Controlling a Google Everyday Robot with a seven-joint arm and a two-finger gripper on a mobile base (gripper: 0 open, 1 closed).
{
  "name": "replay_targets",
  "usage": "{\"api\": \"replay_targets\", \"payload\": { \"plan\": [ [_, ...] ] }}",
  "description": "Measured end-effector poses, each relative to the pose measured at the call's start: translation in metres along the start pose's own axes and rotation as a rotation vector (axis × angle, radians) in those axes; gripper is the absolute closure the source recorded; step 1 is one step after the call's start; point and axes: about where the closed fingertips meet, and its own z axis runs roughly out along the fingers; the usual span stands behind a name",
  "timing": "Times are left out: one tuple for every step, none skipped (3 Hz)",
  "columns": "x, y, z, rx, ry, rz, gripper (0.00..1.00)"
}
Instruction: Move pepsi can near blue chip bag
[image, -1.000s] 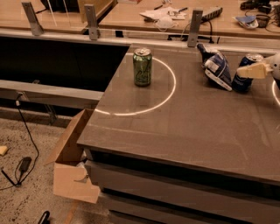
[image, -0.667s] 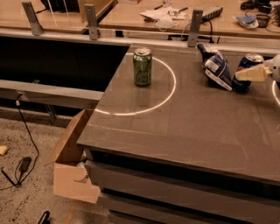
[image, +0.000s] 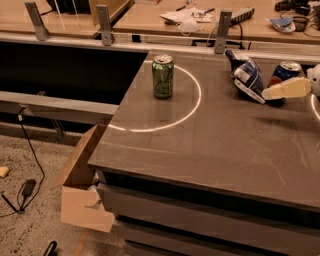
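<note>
A dark grey, matte surface (image: 200, 150) fills most of the view, with a thin bright ring of light (image: 196, 102) drawn on its far left part. Inside that ring stands 1 green soda can with a silver top (image: 163, 76), upright and well apart from everything else. Toward the far right, the small dark blue chip bag with white patches and a shiny, wrinkled skin (image: 247, 77) lies on the surface, tilted with 1 end pointing to the back edge. Just beside it on the right stands the dark blue pepsi can with a silver top (image: 284, 73), upright, very close to the bag or touching it; which of the 2 cannot be told. The cream-coloured gripper (image: 286, 89) reaches in from the right edge of the view, and its pale tip lies across the lower front of the pepsi can, ending just beside the bag. It is open and not clamped on the can. Below the surface's near left corner sits an open brown cardboard box (image: 80, 190) on the speckled floor.
</note>
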Motion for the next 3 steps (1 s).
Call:
{"api": "replay_targets", "payload": {
  "plan": [
    [0.004, 0.009, -0.014, -0.009, -0.023, 0.018, 0.0],
    [0.019, 0.035, -0.058, -0.031, -0.071, 0.066, 0.0],
    [0.019, 0.035, -0.058, -0.031, -0.071, 0.066, 0.0]
  ]
}}
